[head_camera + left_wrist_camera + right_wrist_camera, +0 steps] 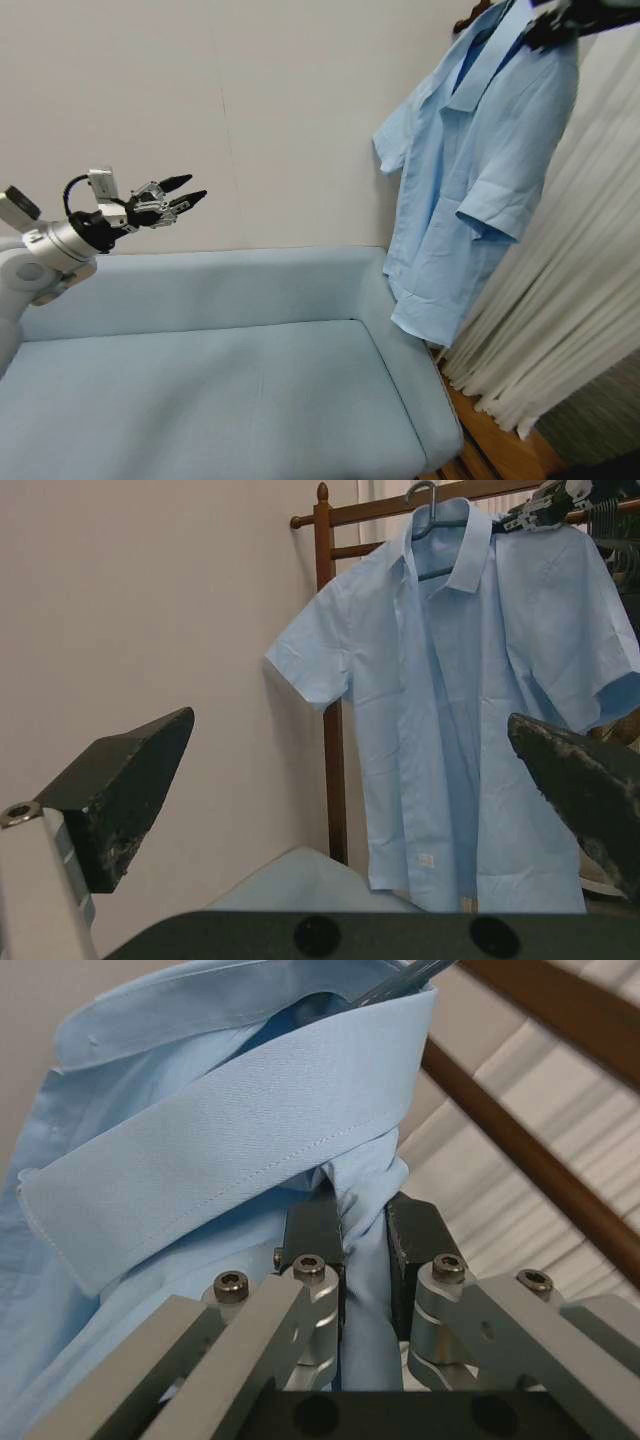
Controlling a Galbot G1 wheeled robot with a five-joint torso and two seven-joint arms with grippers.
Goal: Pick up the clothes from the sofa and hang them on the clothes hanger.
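Our right hand (367,1222) pinches a fold of the blue shirt (470,170) just under its collar, the shirt hanging below it on the hanger (424,498), while our left hand (195,188) gapes wide, well apart.

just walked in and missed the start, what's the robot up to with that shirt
The light blue shirt hangs on a hanger hooked over the wooden rack beside the sofa. The right gripper is up by the shirt's collar, closed on a fold of its fabric. The left gripper is open and holds nothing, raised above the sofa near the wall.
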